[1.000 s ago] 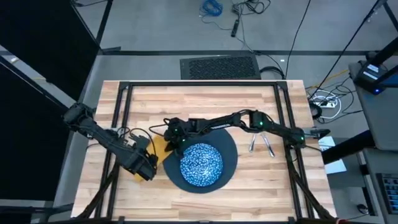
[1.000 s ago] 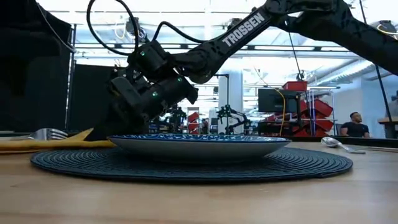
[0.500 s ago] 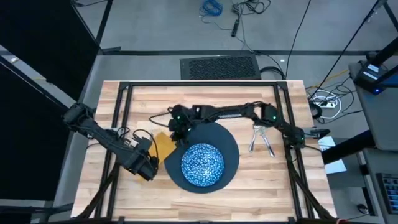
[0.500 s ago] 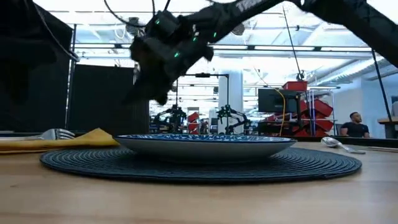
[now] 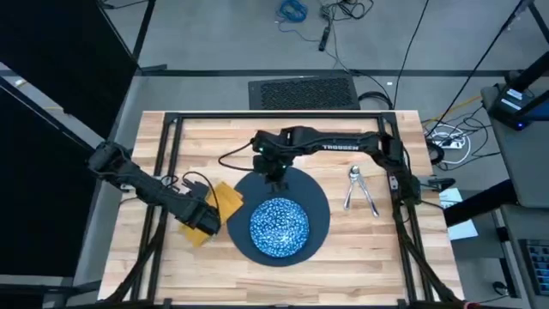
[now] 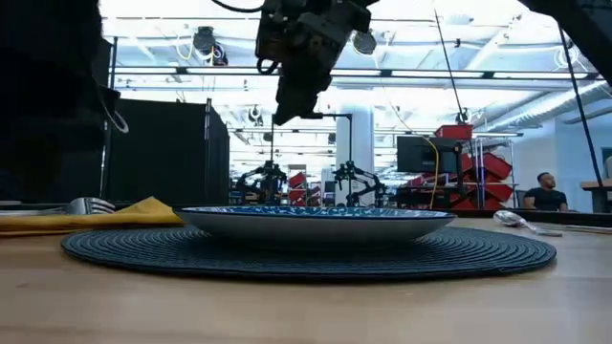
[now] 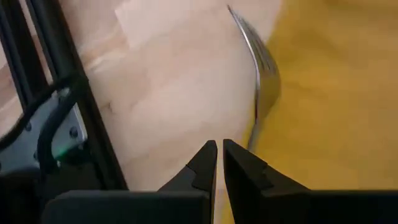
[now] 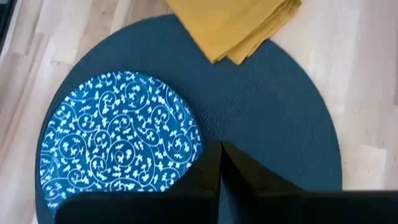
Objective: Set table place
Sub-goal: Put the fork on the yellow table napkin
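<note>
Now | right gripper [image 5: 276,174] hangs over far rim of dark round placemat [image 5: 319,206], fingers pressed together, empty | left gripper [image 7: 217,163] low above napkin [image 5: 225,200] and fork [image 7: 261,81], fingers nearly touching, holding nothing | speckled dish [image 5: 279,227] centred on placemat | spoon [image 5: 352,185] and knife [image 5: 369,199] on table [image 5: 283,137] right of placemat

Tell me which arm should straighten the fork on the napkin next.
Left: its claw hovers shut right by the fork and the yellow napkin. The right claw is raised beyond the round mat.
</note>
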